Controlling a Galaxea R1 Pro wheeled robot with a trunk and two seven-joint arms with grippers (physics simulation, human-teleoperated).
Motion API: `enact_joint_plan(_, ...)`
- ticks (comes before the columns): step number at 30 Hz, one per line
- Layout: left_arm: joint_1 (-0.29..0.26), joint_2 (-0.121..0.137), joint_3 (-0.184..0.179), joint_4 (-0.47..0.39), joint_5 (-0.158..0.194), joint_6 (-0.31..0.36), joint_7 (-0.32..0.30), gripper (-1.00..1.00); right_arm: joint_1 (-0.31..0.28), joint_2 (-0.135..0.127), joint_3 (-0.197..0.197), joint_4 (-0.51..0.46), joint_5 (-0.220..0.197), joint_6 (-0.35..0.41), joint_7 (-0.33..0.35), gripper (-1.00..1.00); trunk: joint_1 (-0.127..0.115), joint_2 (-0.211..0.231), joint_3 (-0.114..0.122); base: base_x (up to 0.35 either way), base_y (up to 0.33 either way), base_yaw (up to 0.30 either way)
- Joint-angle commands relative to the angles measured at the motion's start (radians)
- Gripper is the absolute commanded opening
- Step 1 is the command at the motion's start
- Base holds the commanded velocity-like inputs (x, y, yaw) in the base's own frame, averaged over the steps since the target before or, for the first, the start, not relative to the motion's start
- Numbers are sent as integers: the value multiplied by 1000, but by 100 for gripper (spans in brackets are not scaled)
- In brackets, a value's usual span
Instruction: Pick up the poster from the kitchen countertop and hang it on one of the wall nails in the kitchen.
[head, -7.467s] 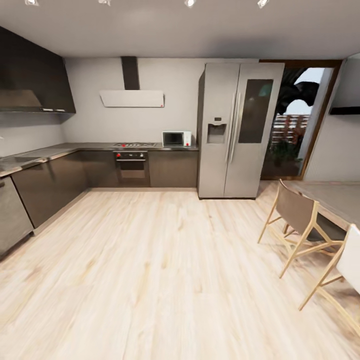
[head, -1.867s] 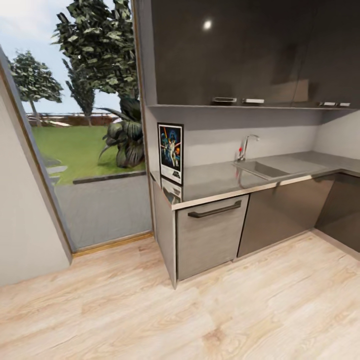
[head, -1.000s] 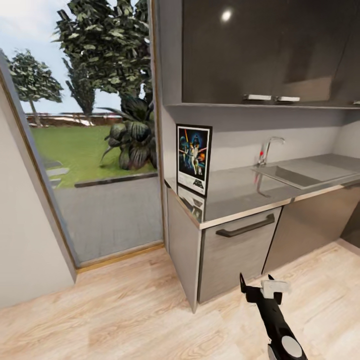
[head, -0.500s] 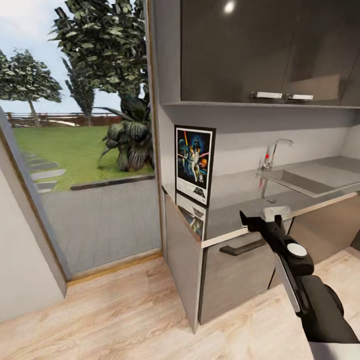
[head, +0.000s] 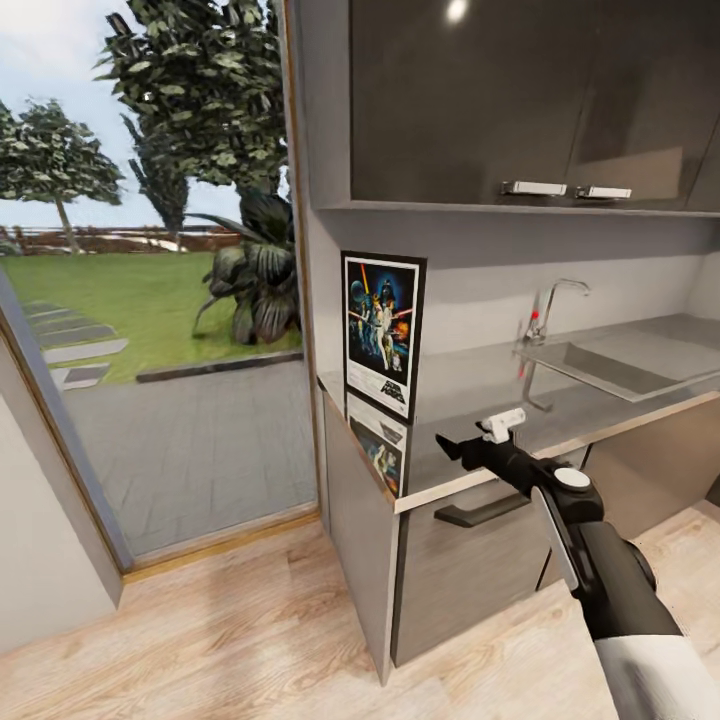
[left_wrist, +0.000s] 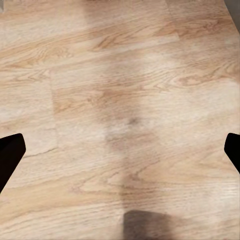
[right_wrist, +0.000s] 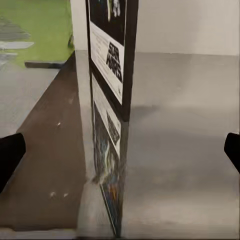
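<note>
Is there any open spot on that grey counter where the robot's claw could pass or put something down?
Yes. The kitchen countertop is bare between the poster, standing upright at its window end, and the sink with its faucet. The right claw is open over the front of that stretch. The poster's end is the tight spot, close to the counter's edge.

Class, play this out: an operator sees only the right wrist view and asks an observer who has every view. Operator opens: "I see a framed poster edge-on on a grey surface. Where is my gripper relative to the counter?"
Observer: Head view shows the right gripper above the kitchen countertop near its front edge, apart from the poster.
Operator: Is the poster upright?
Observer: Yes, standing at the counter's end by the window, artwork facing the room.
Operator: And my other arm?
Observer: The left gripper is open over the wooden floor.
</note>
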Motion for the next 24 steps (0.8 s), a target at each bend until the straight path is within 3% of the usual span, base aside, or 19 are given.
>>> enact_joint_plan(1, 0, 0, 1, -1, 0, -2, 0, 100, 0, 6, 1, 5, 0, 3, 13, 100, 0, -1, -1, 6, -4, 0)
enact_joint_plan(4, 0, -1, 3, -2, 1, -2, 0, 100, 2, 27, 0, 19, 0, -1, 38, 100, 0, -1, -1, 4, -2, 0)
enact_joint_plan(11, 0, -2, 4, -1, 1, -1, 1, 100, 6, 42, -1, 53, -1, -5, 54, 100, 0, -1, -1, 49, -1, 0)
enact_joint_plan(24, 0, -2, 6, -1, 0, -2, 1, 100, 6, 48, -6, 78, -2, -6, 57, 100, 0, -1, -1, 303, 0, 0)
